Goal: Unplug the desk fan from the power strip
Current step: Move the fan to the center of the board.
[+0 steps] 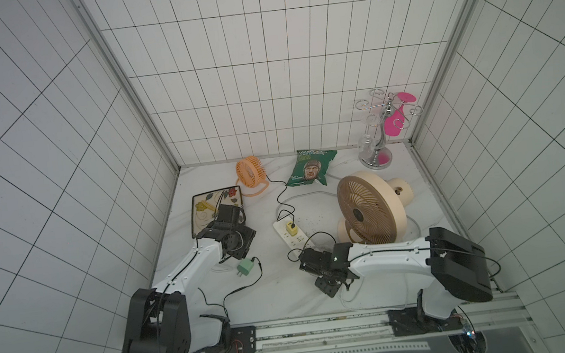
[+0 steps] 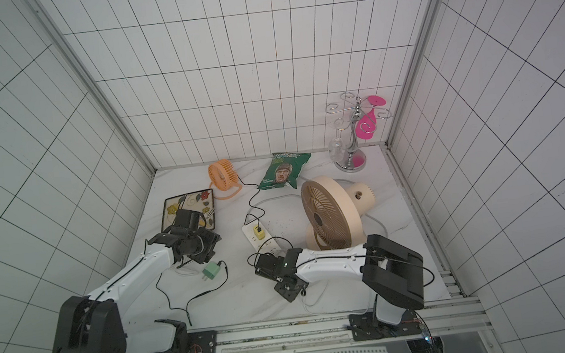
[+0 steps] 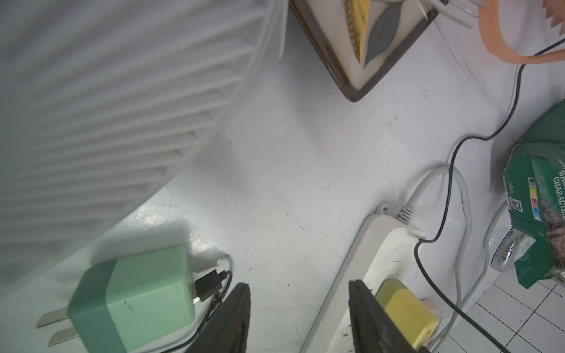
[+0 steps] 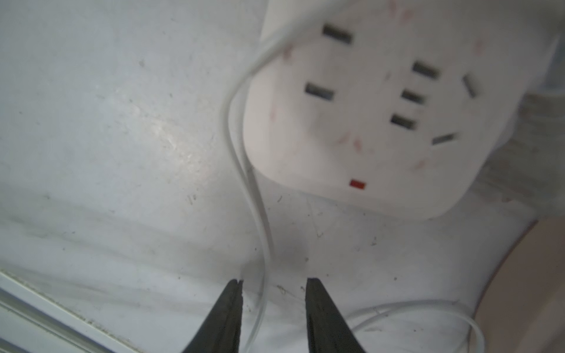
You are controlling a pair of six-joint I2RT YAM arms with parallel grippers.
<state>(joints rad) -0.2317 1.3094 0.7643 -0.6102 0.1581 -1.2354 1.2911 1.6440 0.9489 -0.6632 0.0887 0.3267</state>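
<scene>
The power strip (image 1: 290, 236) lies near the middle of the table (image 1: 280, 293), at 9 o'clock of the beige fan (image 1: 368, 211). A yellow adapter (image 1: 292, 227), wired to the orange fan (image 1: 251, 173) at 11 o'clock, sits in its far end, so that fan looks plugged in. The right gripper (image 4: 273, 284) hangs at the strip's 5 o'clock end, fingers parted around a thin white cord (image 4: 227, 116) without pinching it, seemingly to catch it. The left gripper (image 3: 297, 284) hovers open and empty beside the loose green adapter (image 3: 134, 302).
</scene>
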